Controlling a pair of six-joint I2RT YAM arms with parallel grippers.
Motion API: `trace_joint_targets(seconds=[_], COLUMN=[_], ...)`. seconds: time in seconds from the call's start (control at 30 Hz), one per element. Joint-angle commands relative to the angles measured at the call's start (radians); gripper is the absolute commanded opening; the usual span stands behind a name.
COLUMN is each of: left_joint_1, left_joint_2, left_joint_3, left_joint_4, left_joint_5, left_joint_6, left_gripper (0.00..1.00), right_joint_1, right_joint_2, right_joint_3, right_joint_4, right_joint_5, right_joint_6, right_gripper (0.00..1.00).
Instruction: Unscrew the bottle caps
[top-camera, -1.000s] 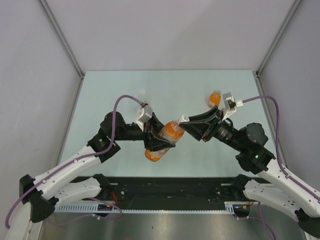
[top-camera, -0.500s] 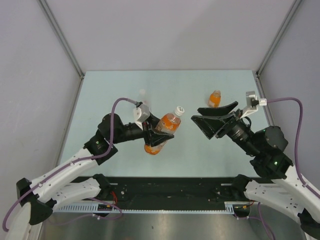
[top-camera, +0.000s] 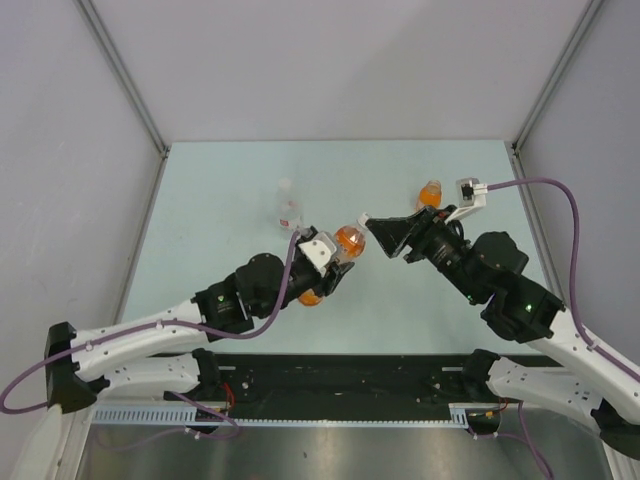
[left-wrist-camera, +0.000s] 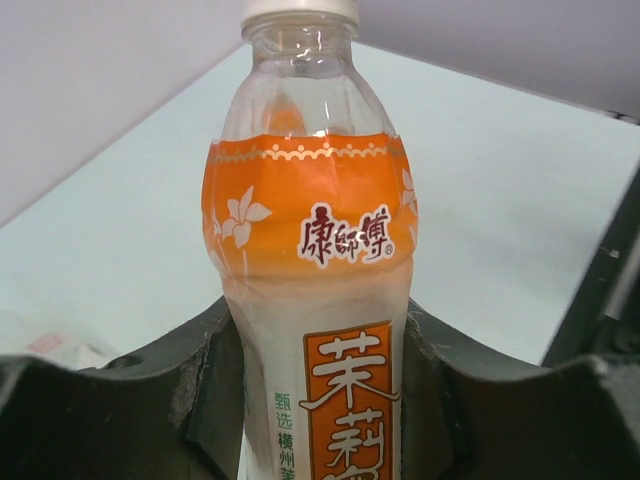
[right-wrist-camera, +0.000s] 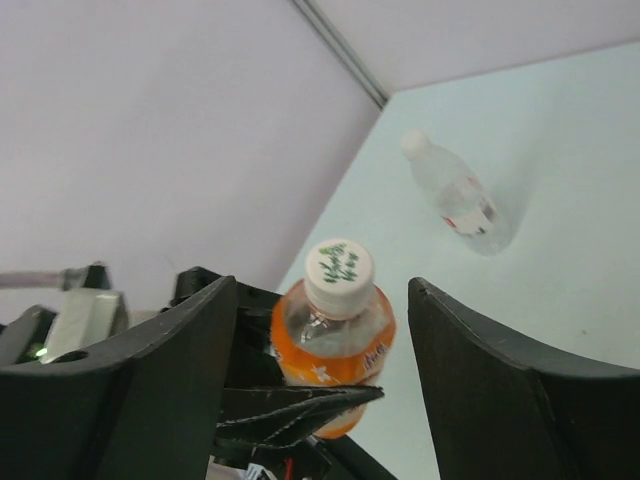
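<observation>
My left gripper (top-camera: 335, 265) is shut on the taller orange-drink bottle (top-camera: 347, 240) and holds it off the table, tilted towards the right arm. In the left wrist view the fingers (left-wrist-camera: 205, 400) clamp the bottle (left-wrist-camera: 310, 250) at its label, and its white cap (left-wrist-camera: 300, 12) is on. My right gripper (top-camera: 385, 235) is open, its jaws wide on either side of the cap (right-wrist-camera: 339, 272) without touching it. The clear bottle (top-camera: 288, 207) with a white cap stands behind. The short squat orange bottle (top-camera: 430, 193) stands at the back right.
The clear bottle also shows in the right wrist view (right-wrist-camera: 455, 195) on the pale green table (top-camera: 220, 190). Grey walls close the table in at the left, back and right. Both arm bases sit at the near edge.
My right gripper drew back to the right, then came left again, open around the cap. My left arm swung its wrist round and kept hold of the bottle.
</observation>
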Motion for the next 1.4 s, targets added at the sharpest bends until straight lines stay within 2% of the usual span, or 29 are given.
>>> trace_joint_targets(seconds=[0.0,0.13,0.9,1.2,1.37], left_joint_1=[-0.055,-0.077,-0.104,-0.104,-0.104], left_joint_2=[0.027,0.053,0.012,0.010,0.006], left_joint_3=[0.039,0.046,0.014,0.008,0.002], left_joint_4=[0.071,0.074,0.066,0.066,0.070], left_joint_5=[-0.250,-0.301,-0.278,-0.270,-0.274], left_joint_6=[0.086,0.103,0.091,0.088,0.091], left_gripper=[0.00,0.00,0.00,0.00,0.00], right_joint_1=[0.019,0.027,0.030,0.028,0.025], right_joint_2=[0.008,0.023,0.108,0.123,0.131], right_joint_3=[0.040,0.042,0.040,0.038,0.038], right_joint_4=[-0.042,-0.041,0.041,0.101,0.110], right_joint_5=[0.111,0.123,0.117,0.094,0.082], right_joint_6=[0.042,0.045,0.025,0.006,0.003], right_gripper=[0.71,0.70,0.62,0.63,0.53])
